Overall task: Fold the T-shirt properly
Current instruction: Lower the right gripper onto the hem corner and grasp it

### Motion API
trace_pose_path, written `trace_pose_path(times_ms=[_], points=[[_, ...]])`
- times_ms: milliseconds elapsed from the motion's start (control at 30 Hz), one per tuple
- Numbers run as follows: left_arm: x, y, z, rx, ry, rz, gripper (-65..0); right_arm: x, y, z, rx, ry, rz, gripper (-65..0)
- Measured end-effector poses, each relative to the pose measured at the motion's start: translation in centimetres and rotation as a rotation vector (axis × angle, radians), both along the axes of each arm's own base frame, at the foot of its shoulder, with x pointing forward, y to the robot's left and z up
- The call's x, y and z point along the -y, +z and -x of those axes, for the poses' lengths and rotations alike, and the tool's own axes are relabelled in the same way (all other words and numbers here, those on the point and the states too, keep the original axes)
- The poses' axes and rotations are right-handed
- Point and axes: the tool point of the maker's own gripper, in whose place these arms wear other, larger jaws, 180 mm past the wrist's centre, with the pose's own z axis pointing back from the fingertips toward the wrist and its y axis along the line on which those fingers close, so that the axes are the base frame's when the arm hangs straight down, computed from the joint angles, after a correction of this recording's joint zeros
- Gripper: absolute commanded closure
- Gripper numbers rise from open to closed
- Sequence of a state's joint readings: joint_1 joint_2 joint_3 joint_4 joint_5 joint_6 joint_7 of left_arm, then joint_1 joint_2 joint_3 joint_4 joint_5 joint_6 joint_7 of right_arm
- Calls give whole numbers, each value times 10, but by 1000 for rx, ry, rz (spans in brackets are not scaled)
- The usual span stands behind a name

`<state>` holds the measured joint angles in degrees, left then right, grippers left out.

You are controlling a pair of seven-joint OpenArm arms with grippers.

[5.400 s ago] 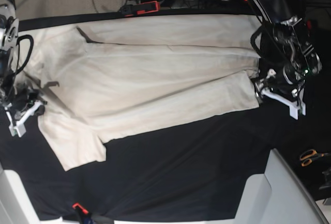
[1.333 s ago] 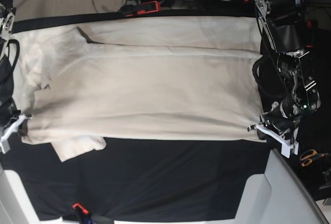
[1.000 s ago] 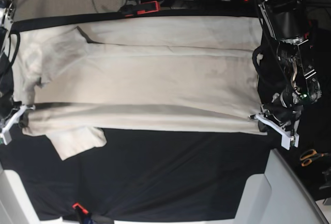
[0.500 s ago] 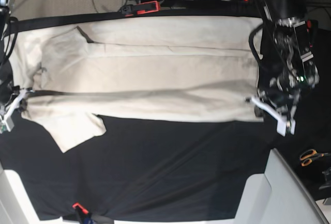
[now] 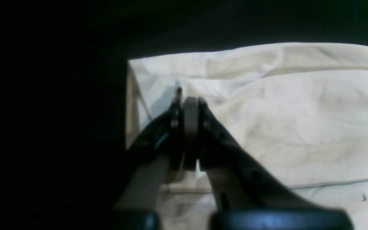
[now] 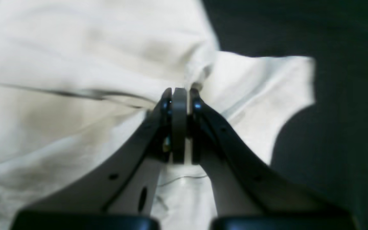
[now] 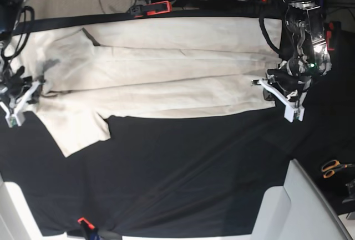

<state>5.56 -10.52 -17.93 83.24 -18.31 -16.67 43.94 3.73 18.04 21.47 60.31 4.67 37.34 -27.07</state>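
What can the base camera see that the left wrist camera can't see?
Only the base view shows the whole T-shirt spread on the black tablecloth, its loose sleeve, both arms, the orange scissors and the red clamp.

Only the left wrist view shows, close up, the left end effector shut on a raised bit of fabric beside the shirt's straight edge.

Both show the cream shirt, the dark cloth and that left end effector at the shirt's end.
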Motion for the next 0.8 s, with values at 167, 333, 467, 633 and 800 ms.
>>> trace_pose_path(times_ms=[167, 333, 467, 633, 800], points=[[4, 0, -2, 4, -8, 4, 0, 10, 4, 8, -54, -11, 41, -281], [0, 2, -2, 10, 2, 2, 0, 21, 50, -11, 95, -26, 101, -377], [0, 2, -3, 13, 3, 2, 0, -6, 54, -42, 102, 75, 88, -380], [0, 4, -6, 18, 3, 3, 0, -38, 39, -99, 112, 131, -34, -380], [-1, 2, -2, 10, 5, 2, 0, -47, 6, -105, 70, 102, -117, -380]])
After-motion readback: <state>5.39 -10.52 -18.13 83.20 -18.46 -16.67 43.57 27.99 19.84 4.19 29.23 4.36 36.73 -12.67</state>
